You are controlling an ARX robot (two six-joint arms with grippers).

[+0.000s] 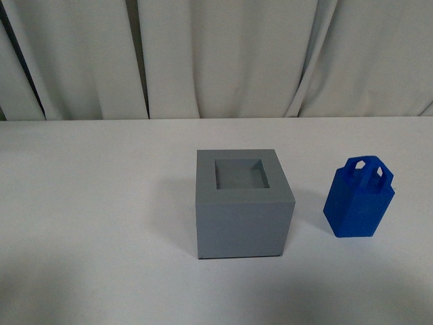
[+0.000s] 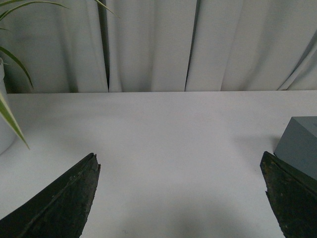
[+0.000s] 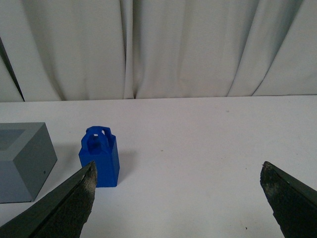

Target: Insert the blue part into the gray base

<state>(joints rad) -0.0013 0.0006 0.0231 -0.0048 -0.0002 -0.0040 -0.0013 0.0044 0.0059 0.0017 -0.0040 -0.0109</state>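
The gray base (image 1: 242,204) stands in the middle of the white table, its square recess facing up and empty. The blue part (image 1: 358,200) stands upright to its right, apart from it, handle loop on top. Neither arm shows in the front view. My left gripper (image 2: 181,171) is open and empty above bare table, with a corner of the gray base (image 2: 299,146) beside one finger. My right gripper (image 3: 178,178) is open and empty; the blue part (image 3: 100,157) stands beyond one finger, with the gray base (image 3: 22,159) past it.
The white table (image 1: 101,203) runs back to a pale curtain (image 1: 223,54). Green plant leaves (image 2: 12,64) and a white pot edge show in the left wrist view, beyond the left gripper.
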